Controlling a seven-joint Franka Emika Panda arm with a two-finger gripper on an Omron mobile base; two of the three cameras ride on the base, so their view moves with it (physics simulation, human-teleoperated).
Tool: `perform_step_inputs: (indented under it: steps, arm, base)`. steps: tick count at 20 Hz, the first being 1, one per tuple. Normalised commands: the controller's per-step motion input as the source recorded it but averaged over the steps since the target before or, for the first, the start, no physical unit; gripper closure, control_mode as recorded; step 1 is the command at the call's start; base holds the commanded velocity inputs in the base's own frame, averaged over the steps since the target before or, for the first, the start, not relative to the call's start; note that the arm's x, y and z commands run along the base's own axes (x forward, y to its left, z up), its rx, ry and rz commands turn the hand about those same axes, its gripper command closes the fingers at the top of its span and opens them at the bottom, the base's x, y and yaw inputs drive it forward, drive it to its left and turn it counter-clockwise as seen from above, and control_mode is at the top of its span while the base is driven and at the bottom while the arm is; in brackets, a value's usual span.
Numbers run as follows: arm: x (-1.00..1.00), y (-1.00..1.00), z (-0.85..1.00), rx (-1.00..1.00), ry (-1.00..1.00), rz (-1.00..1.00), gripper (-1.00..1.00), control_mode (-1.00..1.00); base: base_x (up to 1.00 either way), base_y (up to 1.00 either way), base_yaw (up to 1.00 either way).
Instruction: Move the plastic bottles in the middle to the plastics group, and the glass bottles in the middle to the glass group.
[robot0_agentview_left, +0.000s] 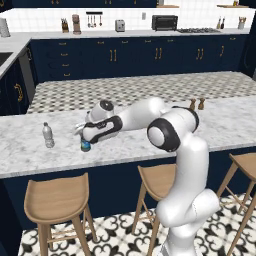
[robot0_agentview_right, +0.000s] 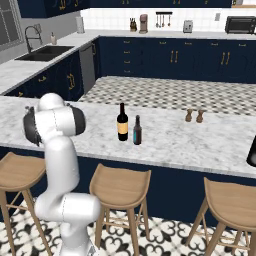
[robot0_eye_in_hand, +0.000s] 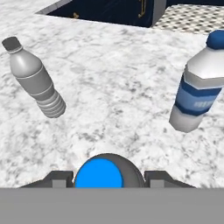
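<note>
The claw (robot0_agentview_left: 86, 139) is seen low over the marble counter (robot0_agentview_left: 30, 145), and the dark bottle with the blue cap (robot0_eye_in_hand: 99, 173) is gripped between its two fingertips (robot0_eye_in_hand: 59, 178), cap up towards the hand camera (only its lower part shows under the hand in the left base view). Beyond the claw on one side, near it, the grey unlabelled water bottle (robot0_eye_in_hand: 35, 78) is found standing; on the other side the blue-labelled water bottle (robot0_eye_in_hand: 197, 87) is met. Well away from the claw along the counter, the black wine bottle (robot0_agentview_right: 122, 122) and the brown long-necked bottle (robot0_agentview_right: 137, 130) are placed just beside each other, with the two stubby brown shakers (robot0_agentview_right: 194, 116) further off.
</note>
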Motion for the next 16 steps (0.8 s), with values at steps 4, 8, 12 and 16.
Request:
perform_step_inputs:
  steps: [4,8,12,16]
  arm:
    - [0.24,0.01,-0.15,0.0,0.0,0.0,1.0,-1.0]
    - [0.43,0.12,0.0,0.0,-0.02,0.0,1.0,-1.0]
    - [0.39,0.19,-0.09,0.0,0.0,0.0,1.0,-1.0]
    - [0.33,0.19,-0.35,0.0,0.0,0.0,1.0,-1.0]
  base:
    - [0.0,0.0,0.0]
    - [0.0,0.0,0.0]
    - [0.0,0.0,0.0]
    - [0.0,0.0,0.0]
